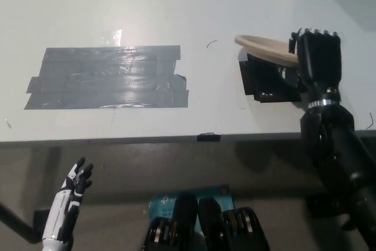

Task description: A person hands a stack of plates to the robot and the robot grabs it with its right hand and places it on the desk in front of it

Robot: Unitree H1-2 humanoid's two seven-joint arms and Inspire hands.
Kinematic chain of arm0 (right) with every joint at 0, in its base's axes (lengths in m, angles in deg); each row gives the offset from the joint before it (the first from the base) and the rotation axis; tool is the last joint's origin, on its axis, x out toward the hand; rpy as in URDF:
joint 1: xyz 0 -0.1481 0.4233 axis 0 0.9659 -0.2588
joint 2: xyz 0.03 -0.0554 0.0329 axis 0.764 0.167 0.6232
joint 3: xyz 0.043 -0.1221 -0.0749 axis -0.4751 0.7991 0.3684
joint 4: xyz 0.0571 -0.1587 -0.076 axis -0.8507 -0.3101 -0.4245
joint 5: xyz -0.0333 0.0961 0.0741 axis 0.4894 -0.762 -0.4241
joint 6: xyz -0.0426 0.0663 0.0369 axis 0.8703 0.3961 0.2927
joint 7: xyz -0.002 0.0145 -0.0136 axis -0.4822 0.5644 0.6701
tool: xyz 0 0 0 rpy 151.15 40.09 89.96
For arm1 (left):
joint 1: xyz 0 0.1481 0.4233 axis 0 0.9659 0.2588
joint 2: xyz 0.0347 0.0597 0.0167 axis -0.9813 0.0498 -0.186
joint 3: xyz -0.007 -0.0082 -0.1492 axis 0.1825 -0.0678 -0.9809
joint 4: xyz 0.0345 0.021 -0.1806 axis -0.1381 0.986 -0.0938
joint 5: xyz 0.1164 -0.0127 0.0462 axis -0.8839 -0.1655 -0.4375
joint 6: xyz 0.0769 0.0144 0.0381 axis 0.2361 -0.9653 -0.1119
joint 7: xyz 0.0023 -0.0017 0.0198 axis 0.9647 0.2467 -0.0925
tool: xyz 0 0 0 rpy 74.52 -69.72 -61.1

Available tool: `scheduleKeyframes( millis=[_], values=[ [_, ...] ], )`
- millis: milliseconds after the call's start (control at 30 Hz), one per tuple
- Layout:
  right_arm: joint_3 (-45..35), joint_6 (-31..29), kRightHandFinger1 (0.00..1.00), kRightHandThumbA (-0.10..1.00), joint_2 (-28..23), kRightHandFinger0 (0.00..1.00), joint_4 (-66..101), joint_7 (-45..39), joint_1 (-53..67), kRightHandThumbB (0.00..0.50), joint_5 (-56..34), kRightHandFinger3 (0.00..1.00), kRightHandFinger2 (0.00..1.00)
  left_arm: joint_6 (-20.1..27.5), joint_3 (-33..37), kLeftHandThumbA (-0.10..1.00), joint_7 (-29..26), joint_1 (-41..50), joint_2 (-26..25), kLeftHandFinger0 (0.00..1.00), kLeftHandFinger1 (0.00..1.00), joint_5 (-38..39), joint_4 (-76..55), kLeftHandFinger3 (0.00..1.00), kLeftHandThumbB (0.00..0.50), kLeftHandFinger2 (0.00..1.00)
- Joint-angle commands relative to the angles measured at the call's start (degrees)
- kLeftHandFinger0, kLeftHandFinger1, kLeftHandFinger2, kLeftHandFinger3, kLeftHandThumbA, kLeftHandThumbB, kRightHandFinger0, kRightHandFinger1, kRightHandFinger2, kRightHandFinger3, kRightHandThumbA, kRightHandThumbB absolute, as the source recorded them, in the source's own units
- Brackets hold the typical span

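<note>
Seemingly, right hand (317,57) grips plates (265,49) above taped desk (176,4).

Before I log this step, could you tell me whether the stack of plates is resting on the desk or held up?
Apparently held up: the right hand grips the plates by their edge above the black tape patch; contact cannot be excluded.

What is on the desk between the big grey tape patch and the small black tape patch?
In the head view, only bare white desk lies between the grey tape patch and the black tape patch, apart from a thin curly scrap.
</note>
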Motion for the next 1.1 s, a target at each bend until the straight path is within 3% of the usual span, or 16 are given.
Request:
scheduleKeyframes(
  millis=[0,133,200,233,267,300,333,367,400,433,467,567,767,800,900,1067],
  values=[
    [3.2,-2.5,0.0,0.84,-0.6,0.0,-4.2,6.3,-5.5,0.011,2.5,0.02,0.02,1.7,0.3,0.92,1.2,-0.2,-0.4,0.97,1.0,1.1,-1.6,1.0,0.152,0.96],
    [6.6,-2.0,0.0,0.82,-0.6,0.0,-6.3,7.7,-6.2,0.007,4.2,0.03,0.0,1.1,0.4,0.92,1.4,-0.4,-0.4,0.99,1.0,0.9,-1.8,1.0,0.173,0.97],
    [7.4,0.6,0.0,0.85,-0.3,0.0,-6.0,5.3,-6.1,0.049,4.1,0.05,0.0,0.8,0.4,0.92,1.4,-0.4,-0.4,0.99,1.0,0.8,-2.0,1.0,0.173,0.97],
    [7.5,2.6,0.01,0.87,-0.3,0.0,-4.7,2.0,-5.8,0.077,3.8,0.13,0.07,0.7,0.3,0.92,1.5,-0.5,-0.4,0.98,1.0,0.9,-2.1,1.0,0.177,0.97],
    [7.5,3.9,0.13,0.92,-0.5,0.06,-2.6,-1.9,-5.5,0.167,3.0,0.35,0.27,0.5,0.3,0.93,1.5,-0.5,-0.4,0.98,1.0,0.9,-2.2,1.0,0.177,0.97],
    [6.6,4.7,0.37,0.9,-1.1,0.25,2.4,-11.3,-4.6,0.232,-0.7,0.59,0.54,0.2,0.3,0.93,1.6,-0.6,-0.4,0.98,1.0,0.9,-2.5,1.0,0.178,0.97],
    [6.2,4.9,0.39,0.89,-1.4,0.28,4.1,-14.6,-4.3,0.241,-2.1,0.72,0.57,0.1,0.3,0.93,1.6,-0.7,-0.4,0.98,1.0,0.9,-2.6,1.0,0.178,0.97],
    [5.9,6.3,0.77,0.88,-1.9,0.65,7.4,-21.1,-4.1,0.294,-4.6,1.0,0.9,0.3,0.3,0.94,1.6,-0.9,-0.6,0.99,1.0,0.6,-2.5,1.0,0.188,0.97],
    [5.8,7.9,1.0,0.84,-3.2,0.91,12.3,-30.4,-3.9,0.356,-8.5,1.0,1.0,0.7,0.3,0.95,1.6,-1.3,-0.7,0.99,1.0,0.6,-2.2,1.0,0.189,0.97],
    [5.9,9.5,1.0,0.82,-4.6,1.0,17.0,-37.9,-3.6,0.37,-12.4,1.0,1.0,0.9,0.3,0.95,1.7,-1.4,-0.7,0.98,1.0,0.6,-2.0,1.0,0.189,0.97],
    [6.1,11.0,1.0,0.8,-6.1,1.0,20.9,-43.7,-3.6,0.427,-15.5,1.0,1.0,0.9,0.2,0.95,1.7,-1.7,-0.9,0.98,1.0,0.5,-2.0,1.0,0.188,0.97],
    [6.9,15.3,1.0,0.73,-9.9,1.0,30.8,-53.8,-3.4,0.494,-21.1,1.0,1.0,0.7,0.1,0.95,1.6,-2.1,-1.0,0.98,1.0,0.3,-1.9,1.0,0.178,0.97],
    [8.1,20.0,1.0,0.72,-15.8,1.0,41.9,-64.4,-3.5,0.5,-29.6,1.0,1.0,0.9,0.0,0.96,1.7,-2.3,-1.0,0.97,1.0,0.8,-1.7,1.0,0.178,0.98],
    [8.1,21.7,1.0,0.67,-18.3,1.0,46.1,-67.9,-3.5,0.499,-34.6,1.0,1.0,1.0,0.0,0.96,1.8,-2.3,-1.0,0.96,1.0,0.8,-1.7,1.0,0.17,0.98],
    [7.2,24.2,1.0,0.68,-21.9,1.0,51.2,-72.4,-3.9,0.5,-42.1,1.0,1.0,1.1,0.0,0.97,1.8,-2.6,-1.2,0.95,1.0,0.6,-1.6,1.0,0.159,0.98],
    [3.2,24.3,1.0,0.6,-25.8,1.0,54.5,-76.5,-4.4,0.5,-57.6,1.0,1.0,1.0,-0.2,0.98,1.8,-3.5,-1.3,0.93,0.98,0.9,-1.2,1.0,0.15,0.96]
  ],
)
